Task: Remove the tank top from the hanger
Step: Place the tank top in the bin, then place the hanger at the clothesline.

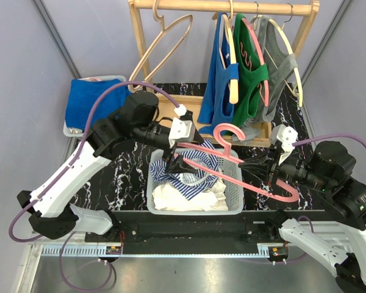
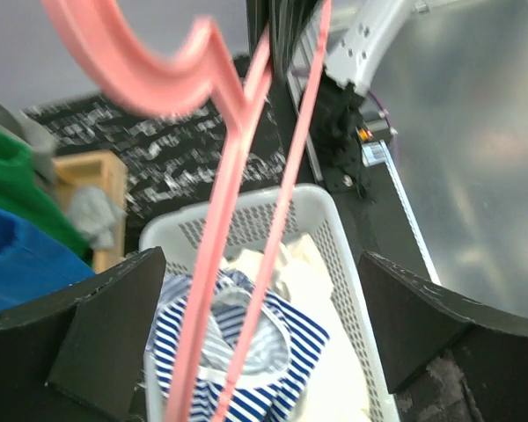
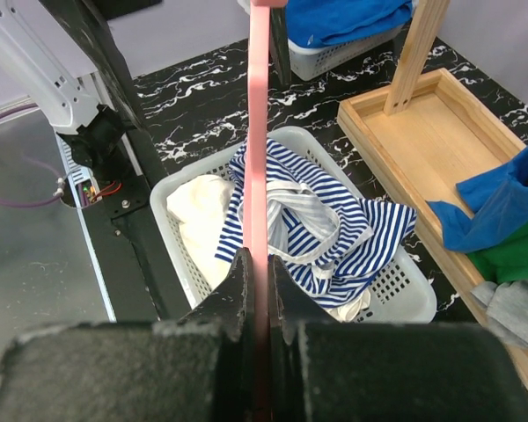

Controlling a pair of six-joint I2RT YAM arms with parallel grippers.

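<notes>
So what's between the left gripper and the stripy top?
Only the pink hanger, its bars crossing between the open left gripper and the stripy top, in the left wrist view.

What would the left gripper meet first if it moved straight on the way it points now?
Probably the pink hanger between its open fingers, then the right gripper.

The hanger (image 3: 260, 132) is pink. The tank top (image 3: 352, 237) carries navy-and-white stripes. The basket (image 3: 403, 290) is white with a perforated wall; the crumpled cloth (image 3: 198, 215) beside the stripes is off-white. The table (image 3: 202, 97) is black with white marbling. At 10 o'clock, a fabric pile (image 1: 88, 101) is royal blue. At 1 o'clock hang a blue garment (image 1: 216, 85), a green garment (image 1: 253, 79) and a grey garment (image 1: 280, 67).
</notes>
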